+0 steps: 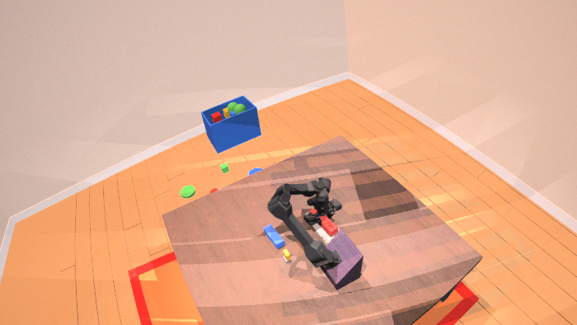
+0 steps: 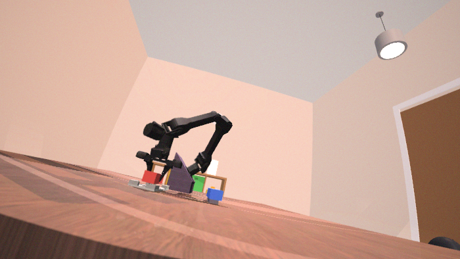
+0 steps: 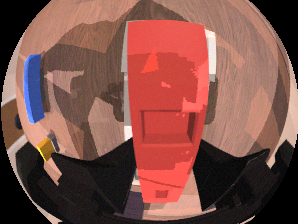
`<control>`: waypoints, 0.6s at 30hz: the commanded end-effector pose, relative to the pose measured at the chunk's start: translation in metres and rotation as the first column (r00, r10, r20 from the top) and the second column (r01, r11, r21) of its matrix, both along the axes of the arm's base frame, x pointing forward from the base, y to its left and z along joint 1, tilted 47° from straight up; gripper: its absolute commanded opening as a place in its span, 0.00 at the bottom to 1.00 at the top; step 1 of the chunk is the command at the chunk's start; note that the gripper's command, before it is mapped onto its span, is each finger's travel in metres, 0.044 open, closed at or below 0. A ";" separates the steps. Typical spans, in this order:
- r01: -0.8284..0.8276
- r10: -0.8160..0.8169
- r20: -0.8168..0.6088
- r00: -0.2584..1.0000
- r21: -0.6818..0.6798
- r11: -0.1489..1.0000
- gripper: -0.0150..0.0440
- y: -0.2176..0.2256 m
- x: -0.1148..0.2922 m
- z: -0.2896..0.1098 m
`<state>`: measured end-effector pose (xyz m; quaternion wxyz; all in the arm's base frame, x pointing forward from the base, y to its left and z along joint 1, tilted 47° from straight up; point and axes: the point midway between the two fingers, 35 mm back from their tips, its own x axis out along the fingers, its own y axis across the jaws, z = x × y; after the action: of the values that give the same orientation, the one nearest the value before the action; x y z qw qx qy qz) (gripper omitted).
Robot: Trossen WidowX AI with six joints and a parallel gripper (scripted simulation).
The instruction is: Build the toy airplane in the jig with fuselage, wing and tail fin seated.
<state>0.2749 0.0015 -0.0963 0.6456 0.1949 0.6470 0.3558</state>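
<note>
In the top view, from the left, a green disc [image 1: 187, 191] and a small green cube [image 1: 224, 167] lie on the floor, and behind them stands a blue bin [image 1: 232, 124] with toys inside. On the table [image 1: 231, 272] the blue wing [image 1: 274, 236] lies flat, and the small yellow tail fin [image 1: 287, 255] is near it, closer to the front edge. Both are apart from the arm, with bare wood around them.

The gripper [image 1: 322, 216] is clenched on the red fuselage [image 1: 329, 226] and holds it just over the grey jig [image 2: 148, 186] — whether it touches the cradle I cannot tell. The purple wedge block [image 1: 344, 257] stands directly beside the fuselage, on the arm's base side, so the room there is narrow. To the right the table is wide open up to its edge.

Only the exterior view shows the jig plate clearly, and also a wooden shelf [image 2: 215, 177] behind the arm. The wrist view shows the fuselage [image 3: 166, 110] from above with its square socket, the wing [image 3: 32, 87] at the far left.
</note>
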 end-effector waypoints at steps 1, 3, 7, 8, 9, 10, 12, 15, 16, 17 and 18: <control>-0.001 0.001 0.001 1.000 0.000 1.000 0.55 0.000 0.000 0.000; -0.001 0.001 0.001 1.000 0.000 1.000 0.53 0.000 0.000 0.000; -0.001 0.001 0.001 1.000 0.000 1.000 0.35 0.000 0.000 0.000; -0.001 0.001 0.001 1.000 0.000 1.000 0.31 0.000 0.000 0.000; -0.001 0.001 0.001 1.000 0.000 1.000 0.35 0.000 0.000 0.000; -0.001 0.001 0.001 1.000 0.000 1.000 0.40 0.000 0.000 0.000; -0.001 0.001 0.001 1.000 0.000 1.000 0.49 0.000 0.000 0.000; -0.001 0.001 0.001 1.000 0.000 1.000 0.62 0.000 0.000 0.000; -0.001 0.001 0.001 1.000 0.000 1.000 0.66 0.000 0.000 0.000; -0.001 0.001 0.001 1.000 0.000 1.000 0.71 0.000 0.000 0.000; -0.001 0.001 0.001 1.000 0.000 1.000 0.75 0.000 0.000 0.000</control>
<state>0.2749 0.0017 -0.0963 0.6455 0.1949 0.6470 0.3559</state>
